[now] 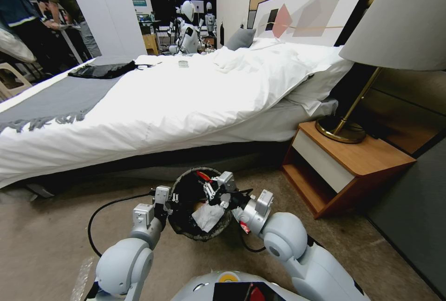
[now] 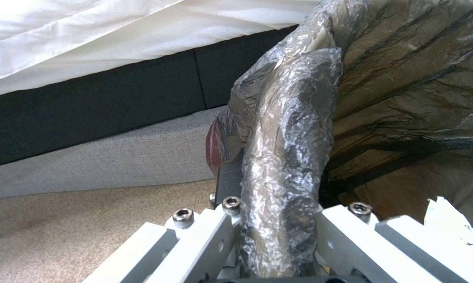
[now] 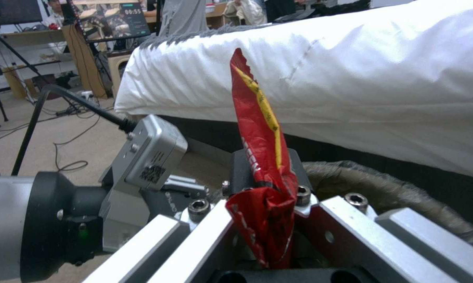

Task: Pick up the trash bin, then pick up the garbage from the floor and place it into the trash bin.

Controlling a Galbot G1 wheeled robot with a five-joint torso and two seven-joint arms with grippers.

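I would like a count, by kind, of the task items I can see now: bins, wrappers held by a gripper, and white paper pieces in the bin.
Bin, rim clamped by the left gripper: 1
Red wrapper, held by the right gripper above the bin: 1
White paper in the bin: 1
Total: 3

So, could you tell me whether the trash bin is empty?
No: the trash bin holds white tissue, and the right gripper holds a red wrapper above it.

One trash bin (image 1: 200,233), one red wrapper (image 3: 260,157), two hands.
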